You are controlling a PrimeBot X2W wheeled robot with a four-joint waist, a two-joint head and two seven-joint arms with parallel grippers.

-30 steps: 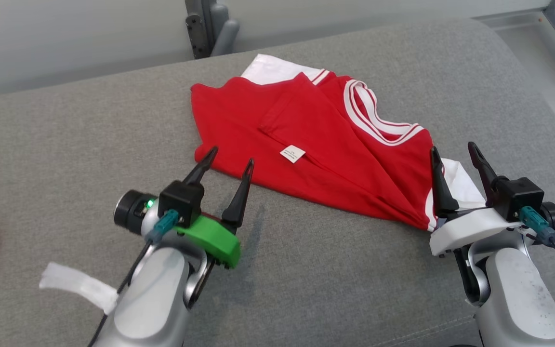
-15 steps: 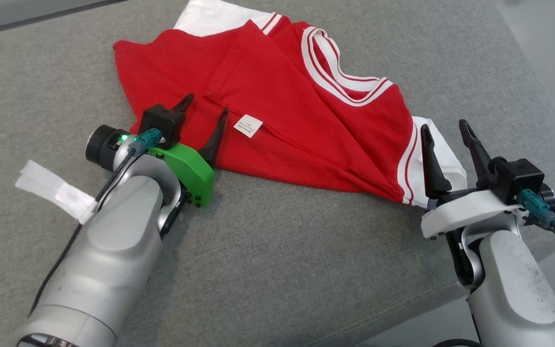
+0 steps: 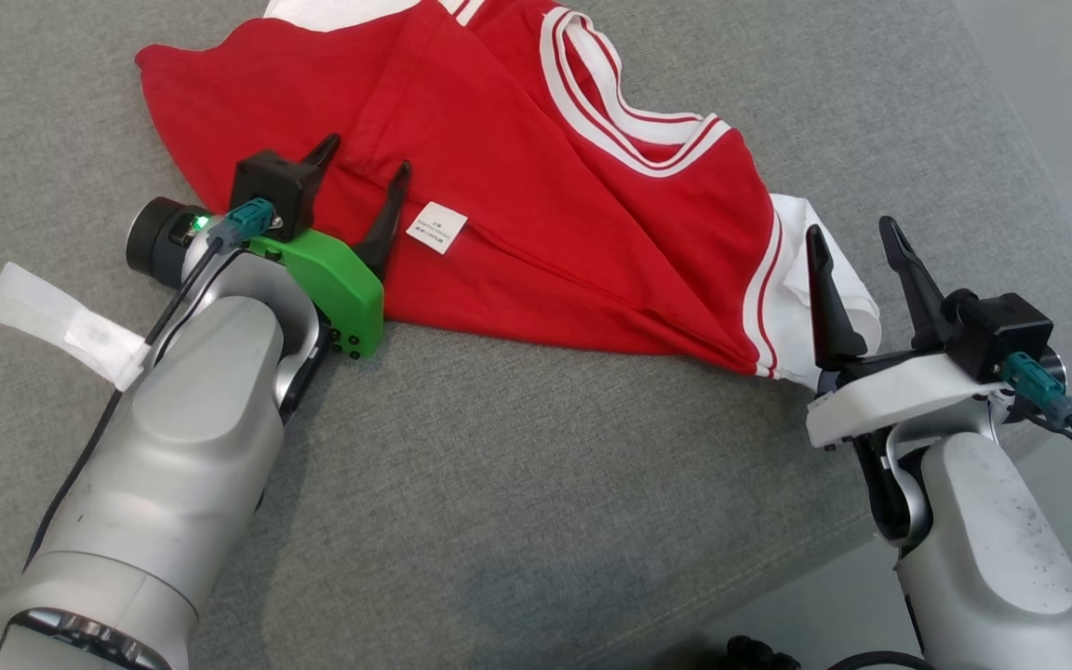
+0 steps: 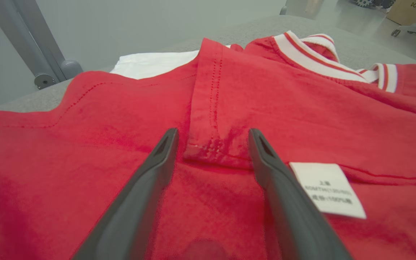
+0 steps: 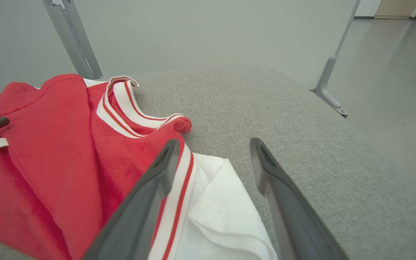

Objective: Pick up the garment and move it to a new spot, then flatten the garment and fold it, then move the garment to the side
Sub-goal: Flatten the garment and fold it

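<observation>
My left gripper has slid onto the red T-shirt, jaws spread; my right gripper stays open at its edge.

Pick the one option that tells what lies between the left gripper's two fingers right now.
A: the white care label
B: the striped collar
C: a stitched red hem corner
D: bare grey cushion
C: in the left wrist view the open left gripper has the stitched hem corner of the red garment between its fingers; the white label lies outside one finger, and the striped collar is farther off.
</observation>
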